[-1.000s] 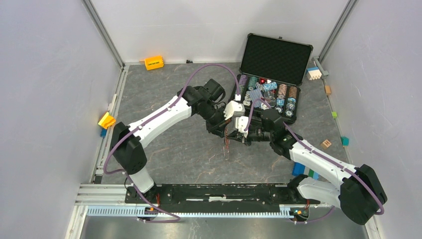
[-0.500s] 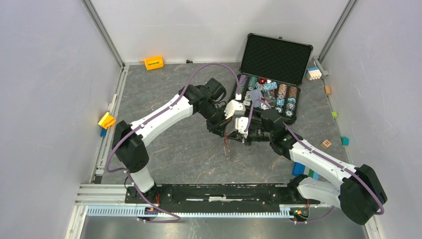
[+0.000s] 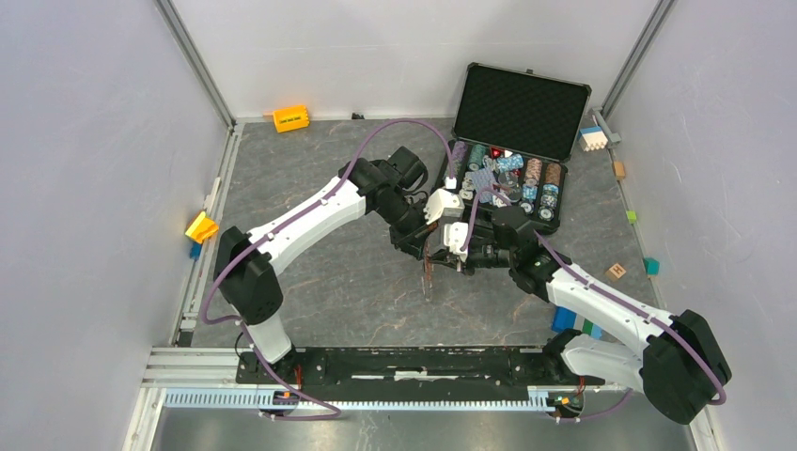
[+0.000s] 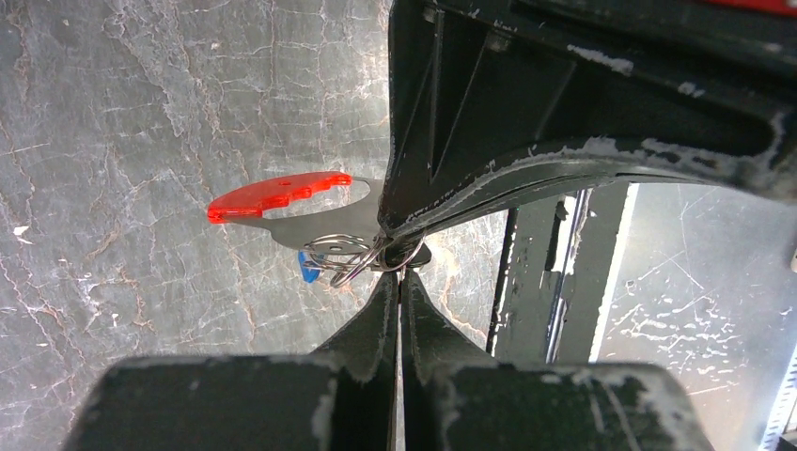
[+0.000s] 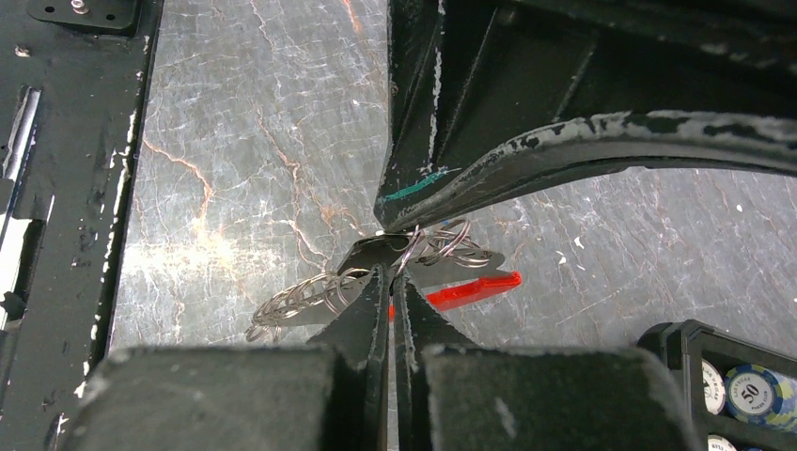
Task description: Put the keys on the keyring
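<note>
Both grippers meet tip to tip above the floor's middle. My left gripper (image 3: 434, 246) (image 4: 399, 274) is shut, pinching the silver wire rings of the keyring (image 4: 362, 256). The red fob (image 4: 273, 194) sticks out to the left, and a small blue tag (image 4: 308, 269) hangs under the rings. My right gripper (image 3: 456, 254) (image 5: 392, 279) is shut on the same bunch of rings (image 5: 442, 246). A chain of silver loops (image 5: 296, 301) trails left of it and the red fob (image 5: 473, 289) points right. The bunch hangs below the grippers (image 3: 429, 274). I cannot make out separate keys.
An open black case of poker chips (image 3: 507, 178) stands just behind the grippers; its corner shows in the right wrist view (image 5: 742, 376). An orange block (image 3: 290, 118) lies at the back left. Small coloured blocks (image 3: 616, 272) lie along the right side. A black rail (image 3: 414, 362) runs along the near edge.
The left arm has shifted very slightly. Both grippers stay shut on the keyring at the same spot.
</note>
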Motion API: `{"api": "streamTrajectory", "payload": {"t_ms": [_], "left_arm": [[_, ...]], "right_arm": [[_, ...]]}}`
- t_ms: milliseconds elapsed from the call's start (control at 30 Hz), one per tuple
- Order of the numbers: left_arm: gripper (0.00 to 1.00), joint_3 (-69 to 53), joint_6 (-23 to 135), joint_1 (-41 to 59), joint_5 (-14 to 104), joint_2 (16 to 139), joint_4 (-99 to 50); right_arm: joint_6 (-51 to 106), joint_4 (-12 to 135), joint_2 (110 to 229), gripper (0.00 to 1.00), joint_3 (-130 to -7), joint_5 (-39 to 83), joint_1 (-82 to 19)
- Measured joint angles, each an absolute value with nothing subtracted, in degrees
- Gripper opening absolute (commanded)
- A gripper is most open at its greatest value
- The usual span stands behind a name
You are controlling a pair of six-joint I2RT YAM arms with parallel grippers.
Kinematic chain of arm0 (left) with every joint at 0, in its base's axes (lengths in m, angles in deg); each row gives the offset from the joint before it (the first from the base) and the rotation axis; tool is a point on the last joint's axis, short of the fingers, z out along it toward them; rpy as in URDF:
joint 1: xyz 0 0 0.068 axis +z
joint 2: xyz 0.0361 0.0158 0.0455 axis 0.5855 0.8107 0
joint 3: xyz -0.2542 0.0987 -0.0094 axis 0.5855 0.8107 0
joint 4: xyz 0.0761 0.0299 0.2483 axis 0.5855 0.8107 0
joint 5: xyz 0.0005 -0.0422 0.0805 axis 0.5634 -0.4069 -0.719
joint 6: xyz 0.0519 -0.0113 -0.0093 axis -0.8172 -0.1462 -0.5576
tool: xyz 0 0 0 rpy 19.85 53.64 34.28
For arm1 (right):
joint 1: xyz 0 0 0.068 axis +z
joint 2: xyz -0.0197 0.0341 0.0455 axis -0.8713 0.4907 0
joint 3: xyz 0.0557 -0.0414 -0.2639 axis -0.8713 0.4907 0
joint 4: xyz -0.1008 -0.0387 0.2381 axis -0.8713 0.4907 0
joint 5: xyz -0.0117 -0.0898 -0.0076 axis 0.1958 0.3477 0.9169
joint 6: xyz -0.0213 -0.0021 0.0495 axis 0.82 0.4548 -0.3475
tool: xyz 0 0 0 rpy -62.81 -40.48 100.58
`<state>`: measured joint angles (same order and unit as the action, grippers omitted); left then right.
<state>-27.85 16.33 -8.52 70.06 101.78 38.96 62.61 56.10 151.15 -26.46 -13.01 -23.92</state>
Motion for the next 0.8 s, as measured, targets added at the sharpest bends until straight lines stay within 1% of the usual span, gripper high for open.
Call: {"api": "streamTrajectory", "payload": {"t_ms": [800], "left_arm": [[0.02,-27.9,14.0,-8.5,71.2,101.8,40.4]], "right_arm": [[63.2,56.5,151.3,0.0,-26.6,-13.7,-23.5]]}}
